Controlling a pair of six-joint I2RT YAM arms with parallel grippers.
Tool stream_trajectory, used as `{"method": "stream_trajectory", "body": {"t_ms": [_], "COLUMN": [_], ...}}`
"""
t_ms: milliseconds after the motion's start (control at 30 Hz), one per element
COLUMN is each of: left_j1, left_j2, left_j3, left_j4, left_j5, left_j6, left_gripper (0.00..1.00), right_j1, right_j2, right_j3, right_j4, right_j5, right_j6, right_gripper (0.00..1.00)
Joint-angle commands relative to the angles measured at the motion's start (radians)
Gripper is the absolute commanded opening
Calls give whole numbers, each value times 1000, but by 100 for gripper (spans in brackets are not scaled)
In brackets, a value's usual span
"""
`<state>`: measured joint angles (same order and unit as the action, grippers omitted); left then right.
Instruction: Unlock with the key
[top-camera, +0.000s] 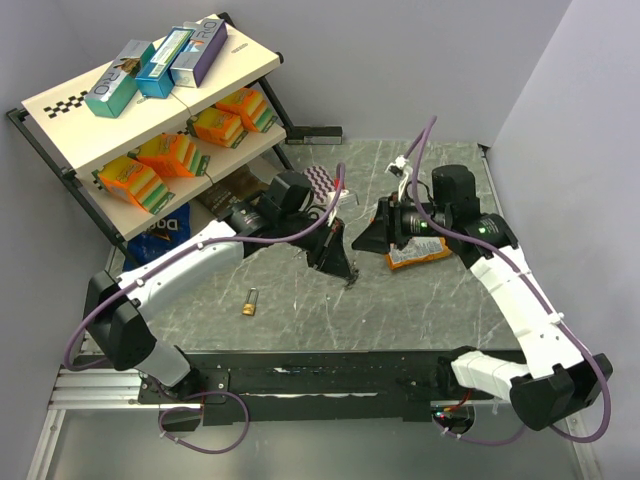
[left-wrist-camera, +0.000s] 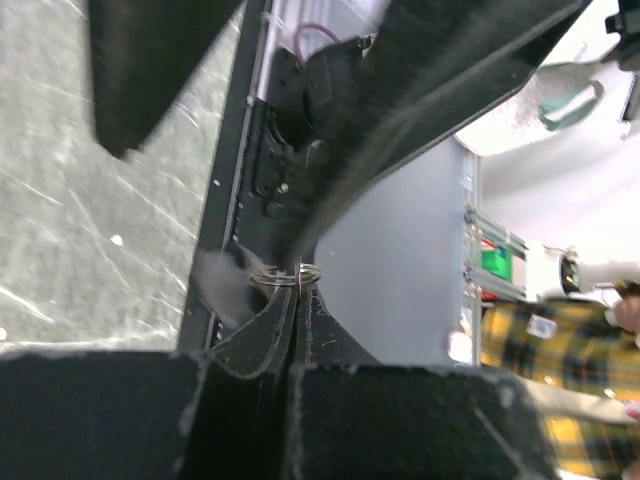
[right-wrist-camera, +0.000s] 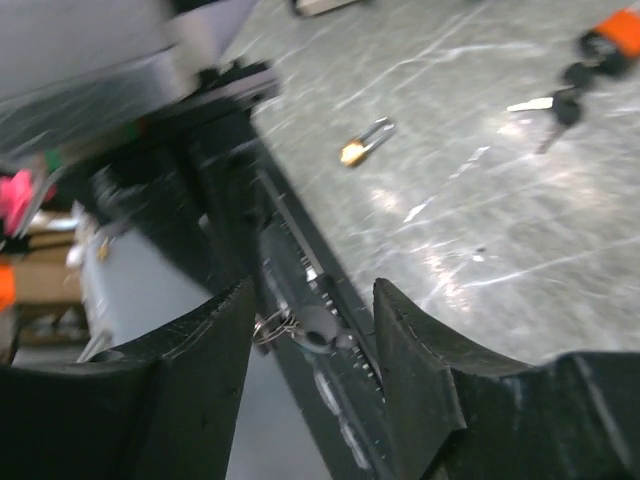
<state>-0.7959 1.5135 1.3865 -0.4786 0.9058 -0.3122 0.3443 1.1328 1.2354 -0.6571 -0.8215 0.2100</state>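
Your left gripper (left-wrist-camera: 295, 292) hangs over the middle of the marbled table (top-camera: 420, 320), its two fingers pressed together on a thin wire key ring (left-wrist-camera: 285, 276); a pale key (left-wrist-camera: 225, 292), too blurred to read, hangs from that ring on the table side. Your right gripper (right-wrist-camera: 312, 292) faces it from the right, and in the overhead view the two sets of tips sit close to each other. The right fingers (right-wrist-camera: 215, 325) stand apart; the ring shows in the gap near their tips, but you cannot tell whether either finger touches it. The brass padlock (top-camera: 250, 302) lies on its side on the table, to the left of both grippers and apart from them, between the left gripper and the black base rail (top-camera: 330, 375). An orange packet (top-camera: 425, 257) lies flat on the table under the right wrist; a slanted shelf (top-camera: 60, 100) carrying boxes and orange packs stands at the far left.
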Motion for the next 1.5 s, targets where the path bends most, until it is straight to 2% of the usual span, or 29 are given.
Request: {"method": "stream_trajectory", "body": {"t_ms": [0,100,667,867,967,1000,1033,1233,1333,1367,1467], "left_j1": [4,9,9,9,9,9,9,9,24,40,79], "left_j2": [-18,-24,-33,-36,-42,-45,-49,-65,-76,-93,-157], "left_j3": [39,23,9,8,3,0,-1,-18,-20,-35,-102], "left_j4": [-37,-17,8,9,17,18,24,70,90,100,194], "left_j5": [71,81,74,67,59,56,50,13,-30,-44,-51], "left_j6": [28,12,-15,-18,-22,-27,-30,-67,-99,-108,-175], "left_gripper": [1,1,1,1,1,1,1,1,24,41,61], "right_j1": [4,16,58,61,62,62,61,61,59,44,-7], "right_j2": [-41,-25,5,9,12,10,13,10,-10,-27,-59], "right_j3": [-8,-1,9,6,3,3,3,7,4,1,-28], "right_j4": [27,-4,-61,-65,-67,-65,-67,-67,-35,-21,72], "right_j5": [-166,-215,-251,-246,-251,-251,-251,-223,-163,-150,-110], "right_j6": [-47,-76,-116,-116,-116,-116,-118,-107,-77,-54,24], "right_gripper": [56,53,41,28,16,3,0,0,0,0,0]}}
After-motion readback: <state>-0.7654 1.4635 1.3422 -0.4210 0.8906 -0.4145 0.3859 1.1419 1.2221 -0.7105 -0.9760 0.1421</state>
